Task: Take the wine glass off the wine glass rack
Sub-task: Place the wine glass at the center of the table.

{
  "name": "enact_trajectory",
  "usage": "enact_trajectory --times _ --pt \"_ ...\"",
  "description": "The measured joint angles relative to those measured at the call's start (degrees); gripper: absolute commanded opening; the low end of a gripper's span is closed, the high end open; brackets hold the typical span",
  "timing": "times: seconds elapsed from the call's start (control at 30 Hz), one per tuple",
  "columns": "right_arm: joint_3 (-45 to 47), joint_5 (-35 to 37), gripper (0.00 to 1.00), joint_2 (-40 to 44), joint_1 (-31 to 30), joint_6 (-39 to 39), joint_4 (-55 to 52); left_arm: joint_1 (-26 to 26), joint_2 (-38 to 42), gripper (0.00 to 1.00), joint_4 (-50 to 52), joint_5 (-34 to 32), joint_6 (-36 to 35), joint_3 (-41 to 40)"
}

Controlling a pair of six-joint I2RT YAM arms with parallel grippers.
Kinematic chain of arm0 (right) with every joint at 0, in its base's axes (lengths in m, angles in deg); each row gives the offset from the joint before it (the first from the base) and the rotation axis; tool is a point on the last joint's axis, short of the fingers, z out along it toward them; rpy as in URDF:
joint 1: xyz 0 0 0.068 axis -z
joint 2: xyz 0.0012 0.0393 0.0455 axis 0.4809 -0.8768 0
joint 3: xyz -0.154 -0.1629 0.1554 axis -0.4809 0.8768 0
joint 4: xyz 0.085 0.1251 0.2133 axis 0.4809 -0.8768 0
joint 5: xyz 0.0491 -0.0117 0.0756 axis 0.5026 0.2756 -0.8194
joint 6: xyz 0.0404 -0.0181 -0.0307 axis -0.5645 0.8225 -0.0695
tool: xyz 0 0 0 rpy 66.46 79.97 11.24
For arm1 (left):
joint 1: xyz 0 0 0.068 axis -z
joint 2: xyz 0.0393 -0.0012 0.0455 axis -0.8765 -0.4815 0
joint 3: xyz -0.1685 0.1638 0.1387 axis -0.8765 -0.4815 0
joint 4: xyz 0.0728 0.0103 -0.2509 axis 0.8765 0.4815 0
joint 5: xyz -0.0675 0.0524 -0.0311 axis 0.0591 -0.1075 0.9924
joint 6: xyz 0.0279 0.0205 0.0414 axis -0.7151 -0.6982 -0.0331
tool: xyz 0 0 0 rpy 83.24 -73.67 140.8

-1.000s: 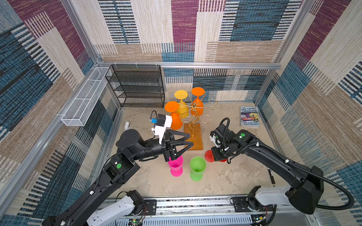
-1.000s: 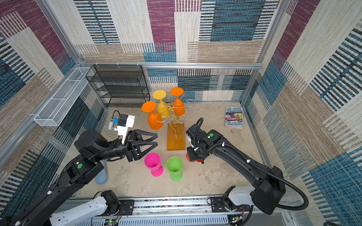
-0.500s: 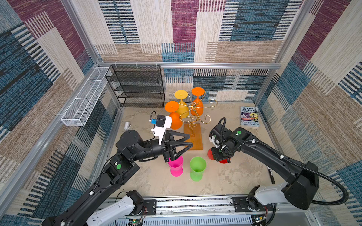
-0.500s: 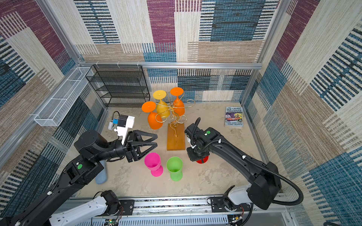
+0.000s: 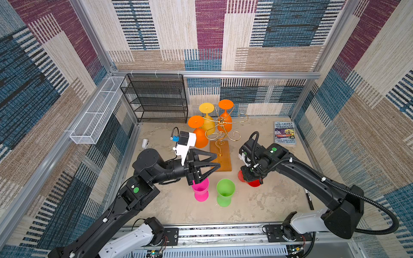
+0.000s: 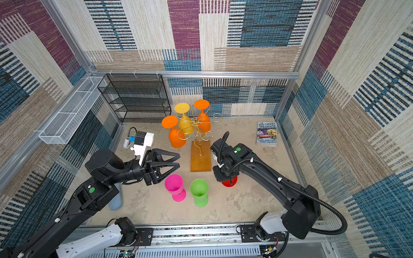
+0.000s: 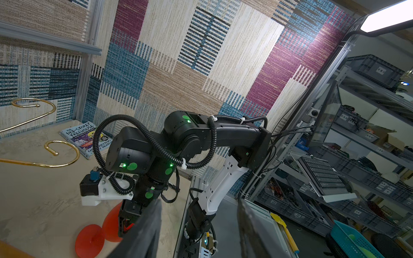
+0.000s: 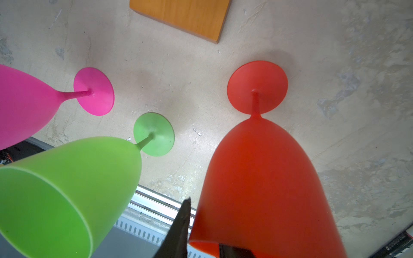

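Note:
The wine glass rack (image 5: 221, 121) is a gold wire stand on an orange-brown wooden base (image 5: 220, 156), also seen in a top view (image 6: 197, 121). Two orange glasses (image 5: 200, 136) (image 5: 225, 118) and a yellow glass (image 5: 207, 120) hang upside down on it. A tilted red wine glass (image 5: 253, 183) (image 8: 263, 178) is right of the base. My right gripper (image 5: 250, 178) points down over its rim, one finger inside and one just outside the wall, slightly parted. My left gripper (image 5: 218, 159) (image 7: 196, 232) hovers open and empty above a pink glass (image 5: 201, 189).
A green glass (image 5: 225, 192) stands beside the pink one. A black mesh shelf (image 5: 156, 98) stands at the back left, with a white wire basket (image 5: 96, 116) on the left wall. A book (image 5: 285, 134) and a marker (image 5: 309, 198) lie to the right.
My right gripper's jaws have parted from the red glass's rim and the glass is still tilted. The left arm has not moved.

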Motion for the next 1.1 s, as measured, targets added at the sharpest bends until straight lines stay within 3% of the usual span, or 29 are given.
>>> enact_trajectory --times 1.1 --pt "-6.54 6.12 0.30 -0.48 0.02 0.39 1.97 -0.02 0.46 0.57 -0.33 0.81 0.15 -0.42"
